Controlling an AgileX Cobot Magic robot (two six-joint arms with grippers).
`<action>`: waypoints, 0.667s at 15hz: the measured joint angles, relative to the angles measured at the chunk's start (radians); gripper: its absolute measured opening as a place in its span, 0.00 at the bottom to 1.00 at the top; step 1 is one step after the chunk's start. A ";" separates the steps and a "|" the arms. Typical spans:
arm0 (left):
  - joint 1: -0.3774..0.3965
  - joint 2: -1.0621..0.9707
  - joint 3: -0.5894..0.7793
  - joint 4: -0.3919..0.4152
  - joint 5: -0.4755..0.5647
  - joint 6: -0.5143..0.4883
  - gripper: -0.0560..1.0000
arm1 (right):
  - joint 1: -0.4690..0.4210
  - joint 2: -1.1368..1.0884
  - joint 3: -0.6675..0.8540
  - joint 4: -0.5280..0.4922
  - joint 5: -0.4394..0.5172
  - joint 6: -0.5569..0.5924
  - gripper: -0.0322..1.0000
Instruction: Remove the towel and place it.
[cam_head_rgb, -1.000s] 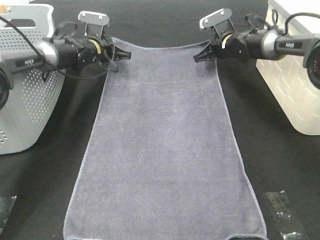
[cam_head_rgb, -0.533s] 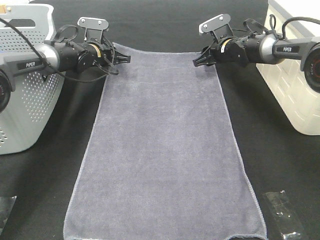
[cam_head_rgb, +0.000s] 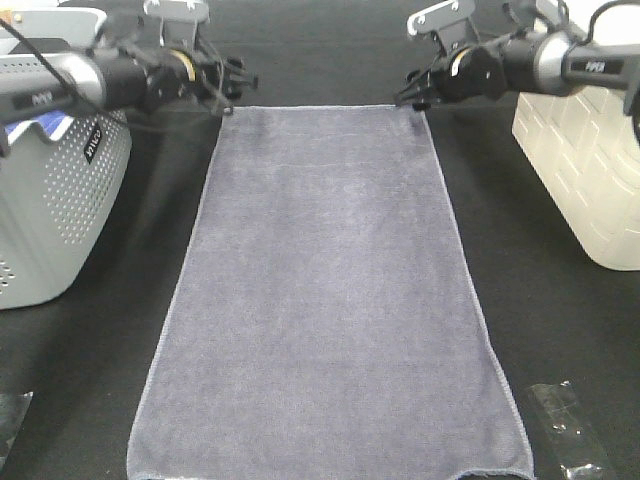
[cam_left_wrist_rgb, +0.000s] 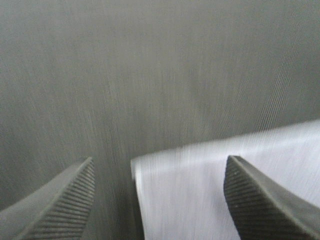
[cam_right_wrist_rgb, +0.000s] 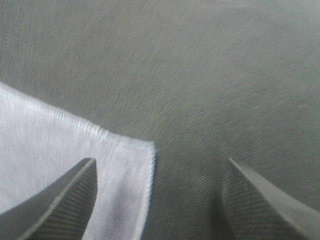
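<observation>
The greyish-lavender towel (cam_head_rgb: 330, 300) lies flat and spread out on the black table, its long side running from the far edge to the near edge. My left gripper (cam_head_rgb: 232, 90) hovers at the towel's far left corner. In the left wrist view it (cam_left_wrist_rgb: 160, 200) is open, and the towel corner (cam_left_wrist_rgb: 200, 190) lies between the fingers, not pinched. My right gripper (cam_head_rgb: 413, 92) hovers at the far right corner. In the right wrist view it (cam_right_wrist_rgb: 157, 200) is open over that towel corner (cam_right_wrist_rgb: 60, 150).
A grey perforated basket (cam_head_rgb: 60, 200) stands at the left, with something bright blue (cam_head_rgb: 48, 126) showing inside. A white bin (cam_head_rgb: 580, 170) stands at the right. Clear plastic bags lie at the near right (cam_head_rgb: 565, 430) and near left (cam_head_rgb: 10, 420).
Both grippers have let go of the towel's far corners and risen a little. The far edge, raised before, now lies flat and straight.
</observation>
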 joint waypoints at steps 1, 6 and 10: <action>0.000 -0.023 0.000 0.000 0.000 0.000 0.71 | 0.000 -0.020 0.000 0.015 0.022 0.000 0.68; -0.048 -0.151 0.000 -0.004 0.021 0.000 0.71 | 0.000 -0.187 0.000 0.119 0.128 0.000 0.68; -0.075 -0.243 0.000 -0.004 0.175 0.000 0.71 | 0.000 -0.297 0.000 0.129 0.223 0.000 0.68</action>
